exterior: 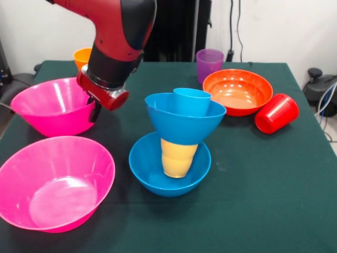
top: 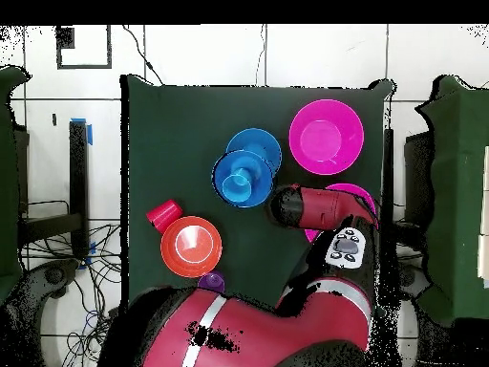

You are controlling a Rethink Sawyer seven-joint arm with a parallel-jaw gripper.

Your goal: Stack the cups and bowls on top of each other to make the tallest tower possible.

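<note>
Two pink bowls sit on the left of the front view; the nearer pink bowl [exterior: 55,182] lies at the table's front edge, empty, and the farther pink bowl [exterior: 52,105] stands behind it, close but apart. The tower [exterior: 176,134] rises mid-table — a lower blue bowl [exterior: 150,168] on the green tablecloth [exterior: 263,200], a yellow cup [exterior: 178,158] standing upright in it, an upper blue bowl [exterior: 181,124] perched on that cup and tilted a little, and a light blue cup [exterior: 192,101] resting inside the top bowl (leaning slightly). The gripper [exterior: 96,112] hangs beneath the red and black arm [exterior: 118,37], at the right rim of the farther pink bowl; only a dark tip shows against the bowl, so I cannot tell how the claw stands. To the right, the red cup [exterior: 276,113] lies on its side, just beside the orange-red bowl [exterior: 238,92]; behind that bowl the purple cup [exterior: 209,64] stands upright; the orange cup [exterior: 82,57] shows at the far left — partly hidden by the arm.
</note>
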